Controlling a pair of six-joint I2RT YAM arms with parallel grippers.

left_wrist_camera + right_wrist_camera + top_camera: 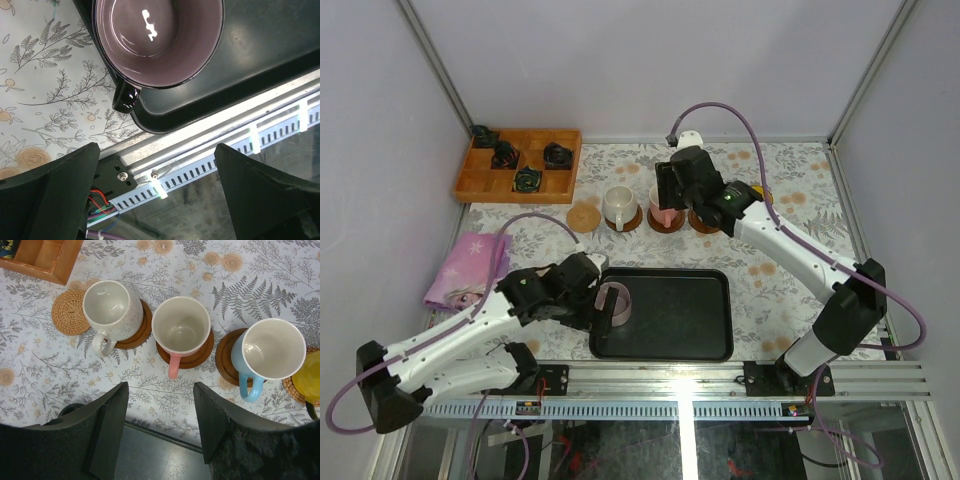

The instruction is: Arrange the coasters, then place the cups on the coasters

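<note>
The mauve cup [157,40] sits at the left end of the black tray [250,65], its handle toward the tray's near-left corner. My left gripper [157,160] hangs open just short of it, nothing between its fingers; in the top view it [598,302] is right beside the cup [618,305]. The right gripper [160,390] is open and empty above the row of cups. The cream cup [112,307], the pink-handled cup [181,325] and the blue cup [272,350] each stand on a dark coaster [140,330]. A yellow cup [307,377] shows at the right edge. One woven coaster [71,312] lies bare.
An orange wooden box [518,165] with small black objects stands at the back left. A pink cloth [468,268] lies at the left edge. The metal rail [720,380] runs along the near edge in front of the tray [680,315]. Enclosure walls close in the left, back and right sides.
</note>
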